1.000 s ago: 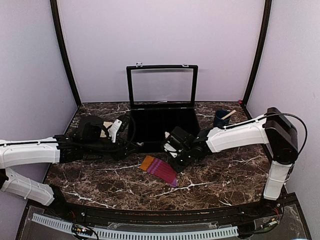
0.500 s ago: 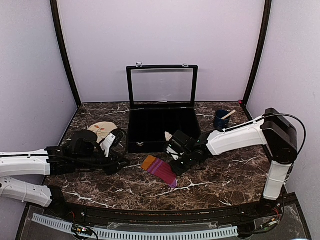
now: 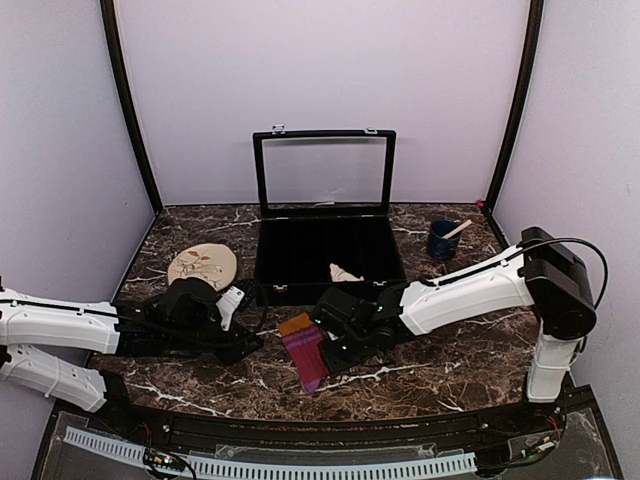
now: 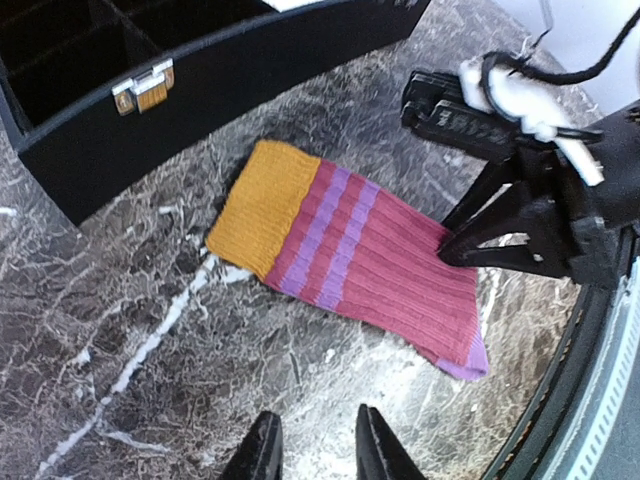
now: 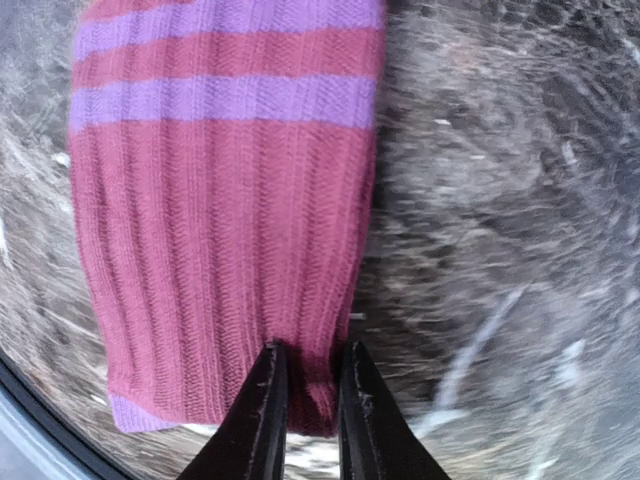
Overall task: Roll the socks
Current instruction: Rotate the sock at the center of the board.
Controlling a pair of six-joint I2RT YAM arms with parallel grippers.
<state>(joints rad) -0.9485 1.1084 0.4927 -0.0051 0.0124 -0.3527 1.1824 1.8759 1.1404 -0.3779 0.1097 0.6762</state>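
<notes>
Maroon sock (image 4: pixel 350 260): flat on the surface (image 4: pixel 120 330) just in front of the black case (image 4: pixel 200 110), orange end nearest it.
Right pincer (image 5: pixel 305 355): clamped on the sock's toe-end edge, likely so you can start rolling.
Left pincer (image 4: pixel 315 435): parted, empty, near the sock.

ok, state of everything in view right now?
maroon sock: unrolled, flat on the table.
case: lid open, upright.
cream sock: inside the case, mostly hidden.
cup: upright, stick inside.
right claw: shut on the maroon sock's edge.
left claw: open, empty, near the sock.
</notes>
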